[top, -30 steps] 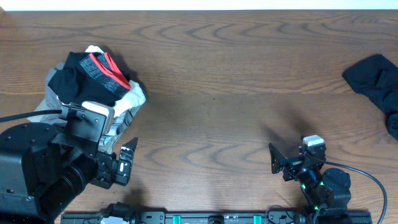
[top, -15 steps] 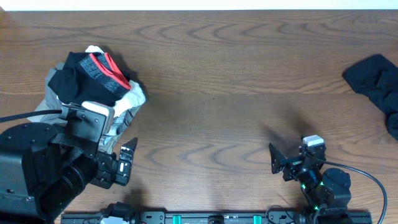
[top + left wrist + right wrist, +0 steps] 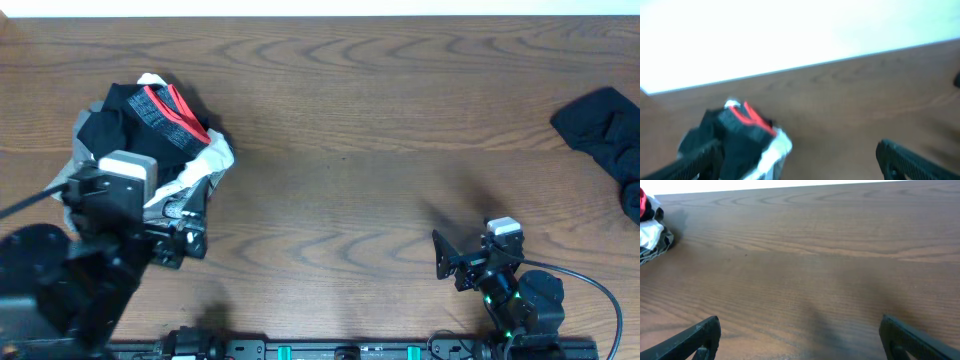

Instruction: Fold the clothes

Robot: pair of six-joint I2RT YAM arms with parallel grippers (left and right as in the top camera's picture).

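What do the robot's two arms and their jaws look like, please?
Both the left arm and right arm are black, each with a white block at the wrist, blunt black jaws and a thin black cable. Small green lights glow on the right arm.

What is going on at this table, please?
Two robot arms are set to fold clothes, but nothing is held yet. The left arm's fingers stand open high above the table, clear of the heap of clothes on the left. The right arm's fingers are open over bare table. A black garment lies at the right edge.
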